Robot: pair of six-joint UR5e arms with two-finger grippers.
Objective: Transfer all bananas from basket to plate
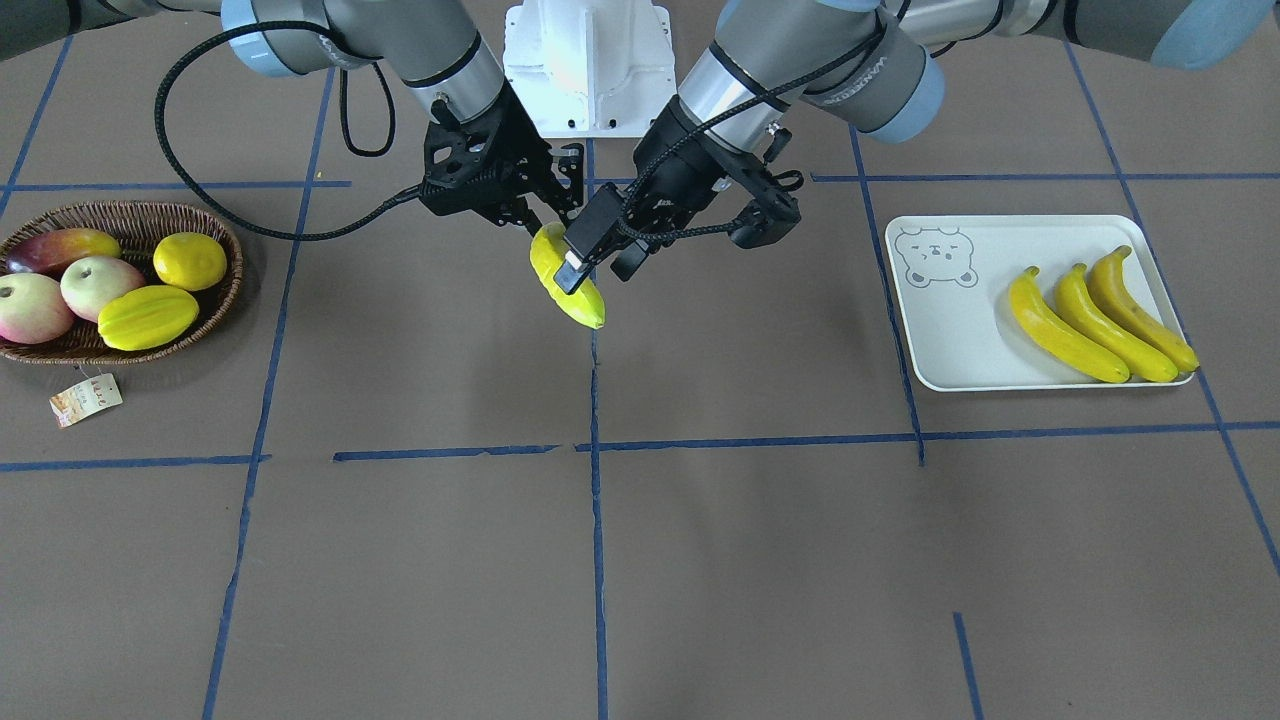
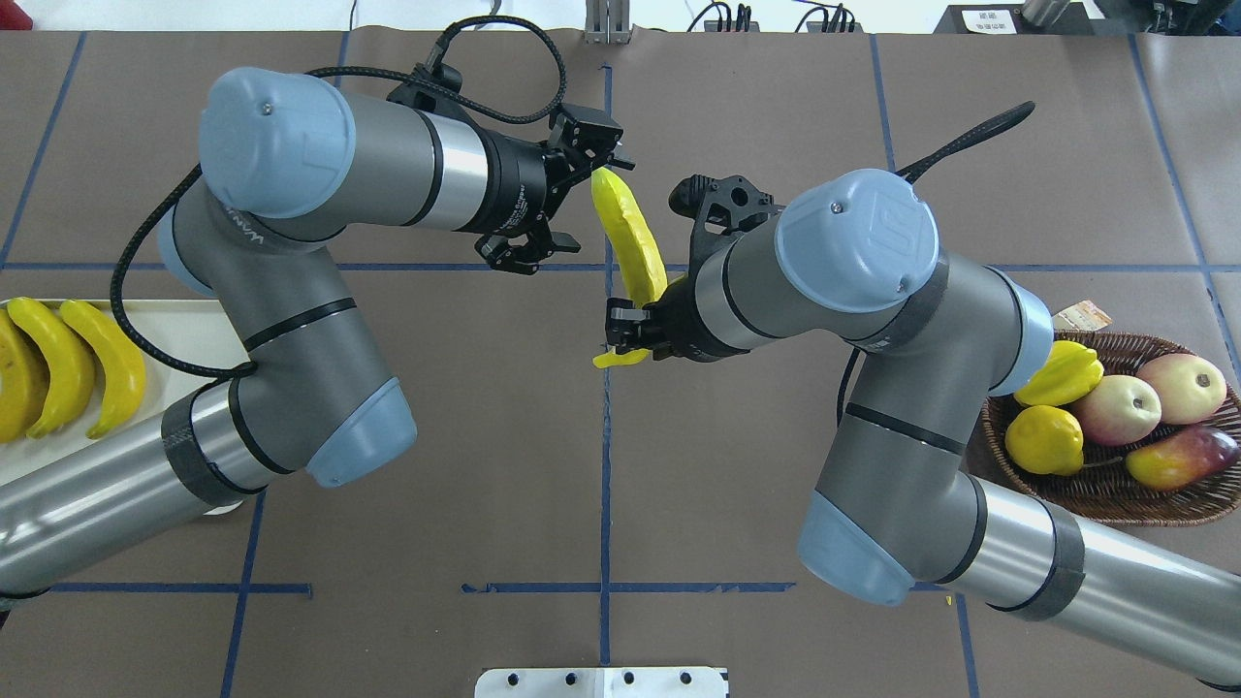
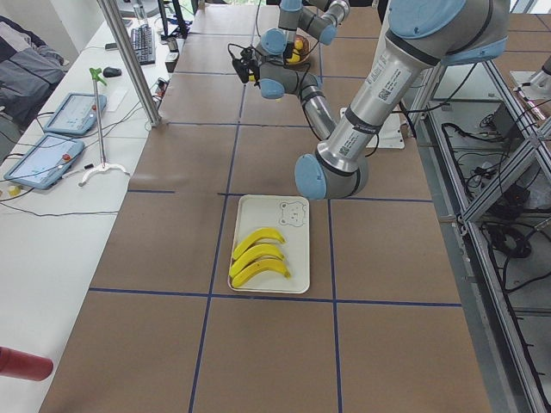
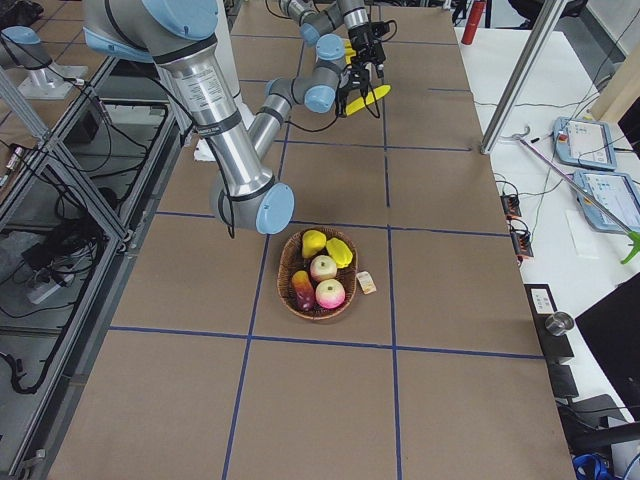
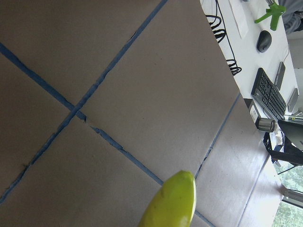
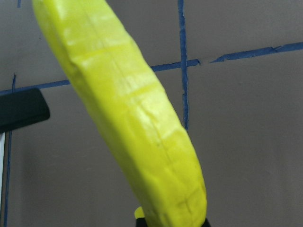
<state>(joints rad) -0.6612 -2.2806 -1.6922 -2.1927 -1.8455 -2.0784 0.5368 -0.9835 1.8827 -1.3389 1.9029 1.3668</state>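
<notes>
Three bananas, glossy and curved, side by side on the plate, a white rounded rectangle with a little bear face drawn in one corner. In the basket, shallow oval dark wicker: a ridged starfruit, a round lemon, two pinkish apple-like fruits and a red-green mango. Paper tag on a string just outside it. Fourth banana, greenish at the tip, up in the air mid-table, well apart from both containers. Clamped at the robot-side end by the right gripper. Left gripper spread wide at the far end, can't tell if touching. Banana's middle covered by a black camera block from the front, only the tip showing at the left wrist, large and close at the right wrist.
</notes>
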